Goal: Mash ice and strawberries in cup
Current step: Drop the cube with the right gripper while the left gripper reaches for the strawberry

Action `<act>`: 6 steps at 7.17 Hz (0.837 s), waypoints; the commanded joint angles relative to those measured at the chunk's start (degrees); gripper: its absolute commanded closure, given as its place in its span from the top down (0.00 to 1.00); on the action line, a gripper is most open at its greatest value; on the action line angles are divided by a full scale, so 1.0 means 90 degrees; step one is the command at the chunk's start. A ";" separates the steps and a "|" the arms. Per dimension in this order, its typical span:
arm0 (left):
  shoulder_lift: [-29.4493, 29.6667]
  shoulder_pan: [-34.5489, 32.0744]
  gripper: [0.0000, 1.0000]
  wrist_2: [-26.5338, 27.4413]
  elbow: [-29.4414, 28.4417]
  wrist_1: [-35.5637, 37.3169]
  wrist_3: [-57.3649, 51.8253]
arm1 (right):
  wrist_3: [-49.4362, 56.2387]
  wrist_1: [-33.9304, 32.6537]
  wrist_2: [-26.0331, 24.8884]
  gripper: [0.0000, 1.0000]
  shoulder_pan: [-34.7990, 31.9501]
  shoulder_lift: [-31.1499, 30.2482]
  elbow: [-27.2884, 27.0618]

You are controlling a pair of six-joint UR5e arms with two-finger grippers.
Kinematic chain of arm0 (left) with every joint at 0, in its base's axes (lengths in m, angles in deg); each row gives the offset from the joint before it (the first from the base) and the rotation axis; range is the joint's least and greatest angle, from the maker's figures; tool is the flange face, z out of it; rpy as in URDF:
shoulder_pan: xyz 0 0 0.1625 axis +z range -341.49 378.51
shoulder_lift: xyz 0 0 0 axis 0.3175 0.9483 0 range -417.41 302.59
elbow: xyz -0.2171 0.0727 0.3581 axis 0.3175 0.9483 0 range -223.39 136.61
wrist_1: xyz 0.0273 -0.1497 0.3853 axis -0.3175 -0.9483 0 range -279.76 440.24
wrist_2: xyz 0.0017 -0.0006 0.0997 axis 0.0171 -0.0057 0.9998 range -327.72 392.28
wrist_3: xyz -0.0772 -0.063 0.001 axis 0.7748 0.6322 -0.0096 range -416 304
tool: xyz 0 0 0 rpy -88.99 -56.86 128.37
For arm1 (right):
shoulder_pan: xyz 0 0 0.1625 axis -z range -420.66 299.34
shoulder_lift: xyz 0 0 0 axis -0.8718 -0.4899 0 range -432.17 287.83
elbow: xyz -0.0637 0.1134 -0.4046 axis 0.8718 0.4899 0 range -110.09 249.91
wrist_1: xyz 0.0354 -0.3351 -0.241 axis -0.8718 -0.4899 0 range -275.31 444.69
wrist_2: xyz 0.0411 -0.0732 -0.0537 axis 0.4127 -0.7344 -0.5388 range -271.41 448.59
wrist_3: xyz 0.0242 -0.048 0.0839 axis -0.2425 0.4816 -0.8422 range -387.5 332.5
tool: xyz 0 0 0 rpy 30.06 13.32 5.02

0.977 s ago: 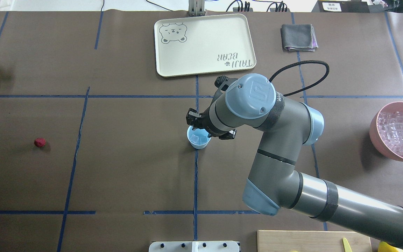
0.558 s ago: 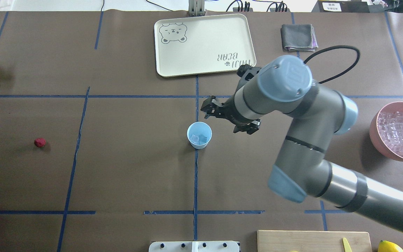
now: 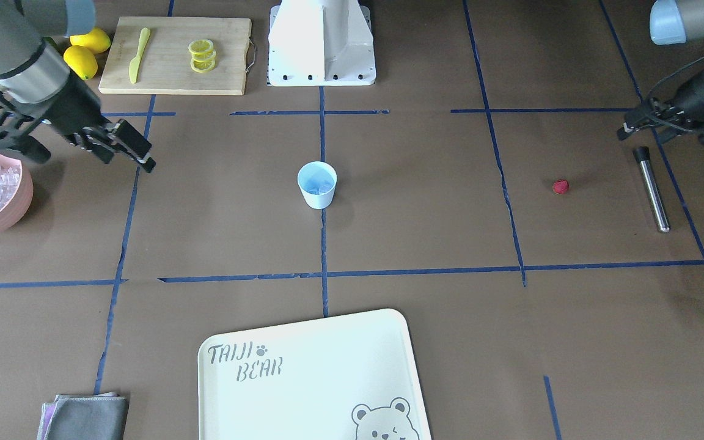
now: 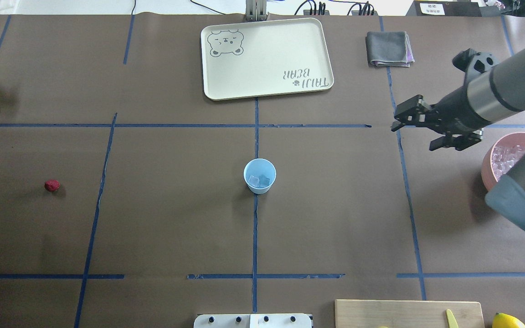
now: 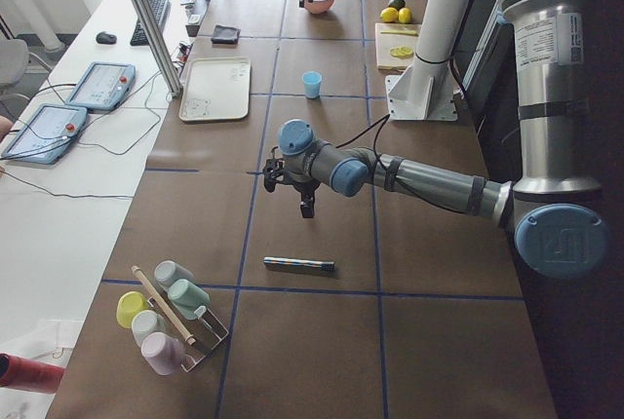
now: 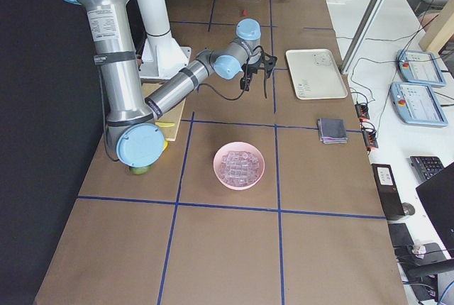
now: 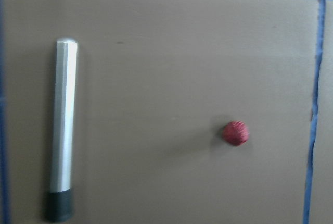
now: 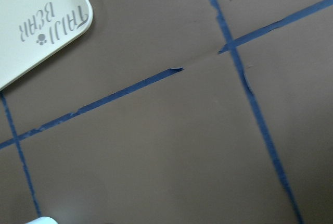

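The light-blue cup (image 4: 259, 176) stands upright at the table's middle with a few pieces of ice (image 4: 259, 181) in it; it also shows in the front view (image 3: 317, 184). The red strawberry (image 4: 52, 185) lies on the table far left, and shows in the left wrist view (image 7: 235, 133). My right gripper (image 4: 412, 137) is open and empty, in the air well right of the cup, beside the pink bowl. My left gripper (image 3: 670, 137) is open, above the top end of a metal muddler (image 3: 651, 188), with the strawberry to its side.
The pink bowl (image 4: 485, 169) holds much ice at the right edge. A cream tray (image 4: 267, 57) and a grey cloth (image 4: 389, 48) lie at the far side. A cutting board (image 3: 175, 55) with lemon slices, a yellow knife and lemons (image 3: 86, 52) is near the robot's base.
My right arm has swung from over the cup to the right, towards the pink bowl, leaving the cup uncovered. A part of my left gripper has come in at the left edge.
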 commanded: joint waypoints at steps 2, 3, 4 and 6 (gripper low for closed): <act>0.0756 0.1475 1.00 0.1579 -0.0644 -0.0745 0.1650 | 0.2946 -0.0043 0.0754 1.00 -0.1638 -0.1316 -0.0045; 0.0769 0.1505 1.00 0.1667 -0.0811 -0.0765 0.1660 | 0.3389 -0.0043 0.0755 1.00 -0.1836 -0.1405 0.0053; 0.0779 0.1583 1.00 0.1746 -0.0977 -0.1055 0.1699 | 0.3635 -0.0043 0.0755 1.00 -0.1993 -0.1435 0.0179; 0.0798 0.1671 1.00 0.1746 -0.1144 -0.1156 0.1904 | 0.3657 -0.0034 0.0736 1.00 -0.1994 -0.1426 0.0220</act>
